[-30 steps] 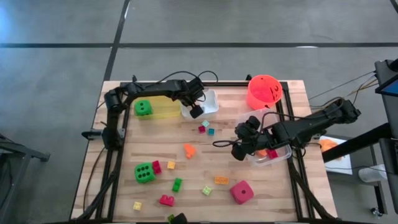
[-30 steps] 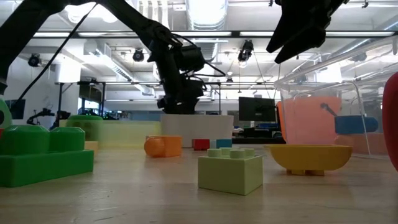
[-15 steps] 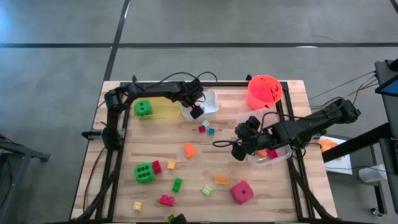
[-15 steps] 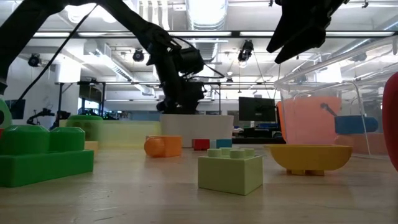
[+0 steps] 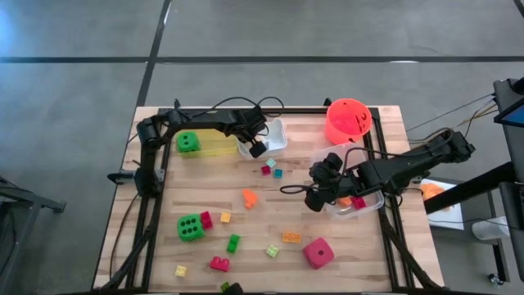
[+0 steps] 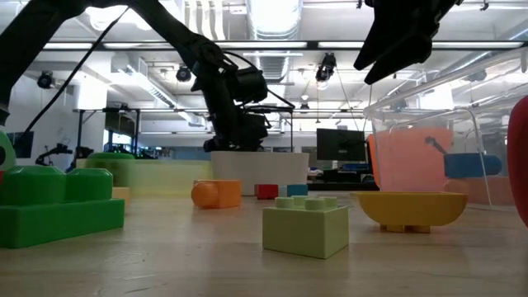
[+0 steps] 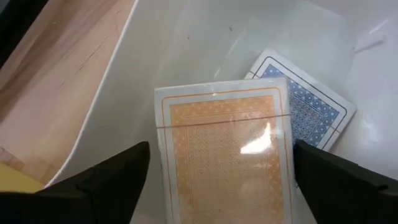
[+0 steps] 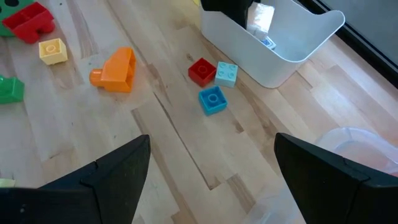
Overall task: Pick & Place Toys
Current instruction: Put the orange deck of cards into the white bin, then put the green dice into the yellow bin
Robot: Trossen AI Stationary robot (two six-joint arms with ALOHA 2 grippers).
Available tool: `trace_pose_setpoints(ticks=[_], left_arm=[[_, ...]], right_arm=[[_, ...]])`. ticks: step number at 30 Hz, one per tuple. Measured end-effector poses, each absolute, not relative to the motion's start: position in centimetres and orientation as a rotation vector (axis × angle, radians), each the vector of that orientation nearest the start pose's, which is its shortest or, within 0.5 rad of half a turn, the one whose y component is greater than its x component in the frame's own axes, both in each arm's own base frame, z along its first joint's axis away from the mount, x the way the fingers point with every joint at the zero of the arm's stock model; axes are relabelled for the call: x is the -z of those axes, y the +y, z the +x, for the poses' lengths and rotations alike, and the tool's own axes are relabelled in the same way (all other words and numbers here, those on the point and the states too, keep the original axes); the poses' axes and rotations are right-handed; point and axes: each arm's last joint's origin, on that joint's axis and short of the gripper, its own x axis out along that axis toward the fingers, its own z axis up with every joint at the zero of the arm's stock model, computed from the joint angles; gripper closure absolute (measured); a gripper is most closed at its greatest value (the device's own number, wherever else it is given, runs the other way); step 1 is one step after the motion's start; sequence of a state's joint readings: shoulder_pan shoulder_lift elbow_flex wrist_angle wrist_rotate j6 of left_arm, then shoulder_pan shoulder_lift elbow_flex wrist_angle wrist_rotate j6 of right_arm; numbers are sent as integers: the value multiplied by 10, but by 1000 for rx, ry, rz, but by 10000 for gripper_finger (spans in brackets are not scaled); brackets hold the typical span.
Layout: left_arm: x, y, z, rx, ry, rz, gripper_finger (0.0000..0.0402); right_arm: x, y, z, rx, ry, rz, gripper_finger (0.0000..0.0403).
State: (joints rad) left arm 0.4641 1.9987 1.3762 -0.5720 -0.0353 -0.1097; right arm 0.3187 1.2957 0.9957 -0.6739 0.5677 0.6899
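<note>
My overhead camera looks straight down on the whole tabletop (image 5: 164,246) and the floor around it. The low camera sits at tabletop height, close behind a pale green brick (image 6: 305,224), facing level into the room. My left wrist camera peers from very near into the white tray (image 7: 143,81) at an orange-backed card (image 7: 224,155); the right wrist camera, higher and farther off, shares that tray with it and with the overhead view.

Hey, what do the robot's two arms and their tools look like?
Both arms are dark, almost black, built of jointed segments, with thin black cables looping along them. The left tool and right tool each end in two flat, dark, wedge-shaped fingers. No markings show.
</note>
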Motion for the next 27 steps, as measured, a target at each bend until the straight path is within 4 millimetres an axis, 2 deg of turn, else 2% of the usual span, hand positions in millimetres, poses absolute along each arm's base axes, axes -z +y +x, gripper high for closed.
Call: trace_pose_setpoints(ticks=[2, 12, 23, 27], left_arm=[[-160, 179, 356, -500, 1157, -349, 6], [-164, 179, 355, -499, 1150, -348, 20], [-199, 176, 347, -529, 1067, -320, 20], [-212, 172, 340, -553, 1064, -361, 20]], right_arm=[[-266, 64, 244, 511, 749, 223, 66], [-266, 64, 244, 510, 749, 222, 66], [-266, 64, 244, 512, 748, 225, 66], [-266, 64, 244, 512, 747, 226, 66]])
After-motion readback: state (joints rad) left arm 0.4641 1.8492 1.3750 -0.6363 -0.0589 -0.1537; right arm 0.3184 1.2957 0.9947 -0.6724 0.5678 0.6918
